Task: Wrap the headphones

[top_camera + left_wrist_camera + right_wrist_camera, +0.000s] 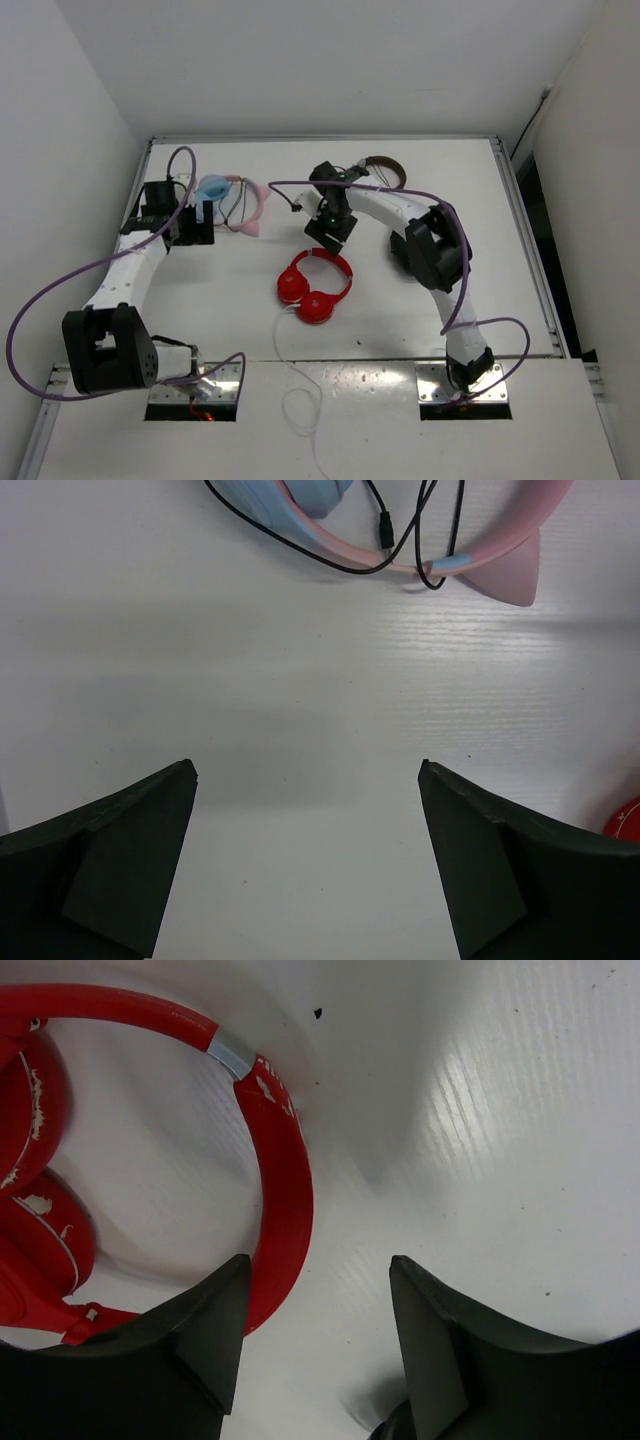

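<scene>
Right gripper (320,1265) jaws spread, nothing between; headphones (283,1170) lie just outside one finger, so closing may miss them.

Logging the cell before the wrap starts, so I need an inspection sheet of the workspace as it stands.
Surface: white table, a few small dark specks.
Job's things: red headphones lie mid-table with the ear cups side by side. Their white cable trails loose toward the near edge, unwrapped.
Clutter: pink-and-blue headphones at rear left; brown headphones at the rear.
Grippers: left gripper open over bare table. Right gripper open, low beside the red headband, nothing clamped.
Cables: black cable by the pink-and-blue set; purple cables loop off both arms.
Surroundings: white walls.
</scene>
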Controlling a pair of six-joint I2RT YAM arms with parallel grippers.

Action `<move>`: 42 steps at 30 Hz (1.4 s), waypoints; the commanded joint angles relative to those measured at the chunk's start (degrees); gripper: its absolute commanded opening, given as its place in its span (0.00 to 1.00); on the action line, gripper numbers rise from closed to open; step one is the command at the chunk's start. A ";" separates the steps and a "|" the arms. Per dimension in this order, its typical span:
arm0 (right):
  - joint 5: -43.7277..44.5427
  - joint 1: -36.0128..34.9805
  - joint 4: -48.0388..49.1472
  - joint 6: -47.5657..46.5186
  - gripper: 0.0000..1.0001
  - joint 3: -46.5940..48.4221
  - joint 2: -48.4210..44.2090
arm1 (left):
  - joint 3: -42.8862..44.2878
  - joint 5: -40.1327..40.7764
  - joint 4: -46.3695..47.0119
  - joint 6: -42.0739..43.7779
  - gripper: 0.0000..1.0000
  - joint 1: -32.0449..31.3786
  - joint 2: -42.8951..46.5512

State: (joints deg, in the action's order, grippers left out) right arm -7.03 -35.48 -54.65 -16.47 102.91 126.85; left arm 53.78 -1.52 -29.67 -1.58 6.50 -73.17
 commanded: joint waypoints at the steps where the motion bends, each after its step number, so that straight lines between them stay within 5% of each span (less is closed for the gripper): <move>1: -1.85 -0.29 -1.68 0.47 0.58 2.29 1.21 | -1.83 -2.08 2.68 -0.44 1.00 1.23 1.00; 27: 3.77 -3.19 2.62 9.17 0.32 -2.63 4.99 | -3.42 0.37 4.71 2.38 1.00 2.37 0.30; 34: 5.53 -3.71 3.68 9.70 0.00 -3.68 5.52 | -3.42 -0.24 4.71 4.74 1.00 2.37 -0.22; 42: 6.84 -1.96 3.68 13.12 0.00 -2.81 -1.06 | -2.89 -5.06 5.76 7.30 0.98 2.90 1.80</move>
State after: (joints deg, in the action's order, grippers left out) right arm -2.28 -38.20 -52.49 -5.28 100.36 130.85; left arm 50.65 -3.14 -26.15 4.03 8.40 -73.38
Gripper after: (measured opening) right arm 0.044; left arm 0.984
